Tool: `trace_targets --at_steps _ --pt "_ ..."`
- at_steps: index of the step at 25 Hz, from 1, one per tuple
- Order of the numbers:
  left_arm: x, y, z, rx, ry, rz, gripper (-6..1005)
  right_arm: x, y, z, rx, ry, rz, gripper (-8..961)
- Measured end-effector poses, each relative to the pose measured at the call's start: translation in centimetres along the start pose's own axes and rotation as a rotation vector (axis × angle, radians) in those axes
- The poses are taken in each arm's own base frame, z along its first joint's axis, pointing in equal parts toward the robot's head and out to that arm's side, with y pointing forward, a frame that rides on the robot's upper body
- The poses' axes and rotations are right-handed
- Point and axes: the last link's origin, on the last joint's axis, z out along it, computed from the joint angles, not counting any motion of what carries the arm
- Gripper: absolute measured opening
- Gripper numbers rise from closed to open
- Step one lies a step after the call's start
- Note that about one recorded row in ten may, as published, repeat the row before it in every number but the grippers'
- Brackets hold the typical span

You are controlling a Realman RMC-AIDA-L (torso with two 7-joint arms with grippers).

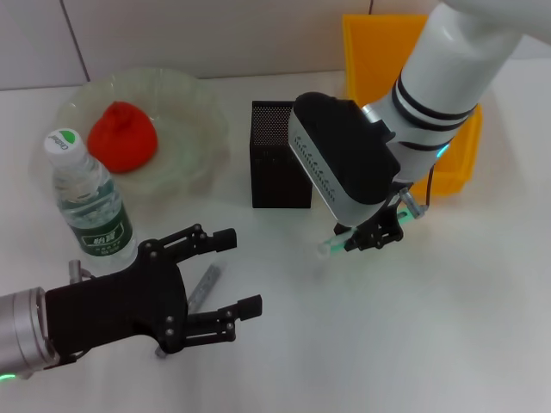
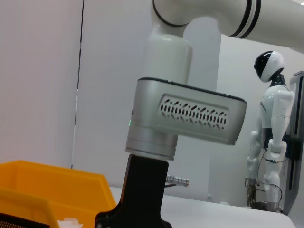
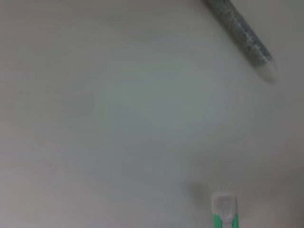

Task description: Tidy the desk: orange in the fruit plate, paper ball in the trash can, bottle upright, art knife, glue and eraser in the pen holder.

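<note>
Nearest the camera, the left gripper (image 1: 219, 280) hovers with fingers spread wide over the grey art knife (image 1: 203, 287), which lies flat on the table (image 1: 387, 344) and is not yet collected. Just beyond, the bottle (image 1: 89, 202) already stands upright. To the right, the right gripper (image 1: 372, 236) is clamped on a slim green-and-clear stick, probably the glue (image 1: 330, 247), held low above the table and still outside the black mesh pen holder (image 1: 280, 155). Farther back, the orange (image 1: 122, 137) sits in the fruit plate (image 1: 194, 112). The yellow trash can (image 1: 379, 43) is largely hidden behind the right arm; paper ball and eraser cannot be made out.
</note>
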Motion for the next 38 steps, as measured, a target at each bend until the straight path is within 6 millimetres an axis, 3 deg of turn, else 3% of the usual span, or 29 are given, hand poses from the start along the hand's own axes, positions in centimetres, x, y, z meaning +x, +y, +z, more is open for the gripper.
trace_targets --at_steps 16,38 --pt "0.5 -0.4 0.5 -0.014 0.003 0.007 848 0.1 0.7 -6.5 0.205 -0.063 0.074 173" --pt "0.8 -0.4 0.7 -0.031 0.01 0.001 848 -0.3 1.0 -12.5 0.447 -0.1 0.124 172"
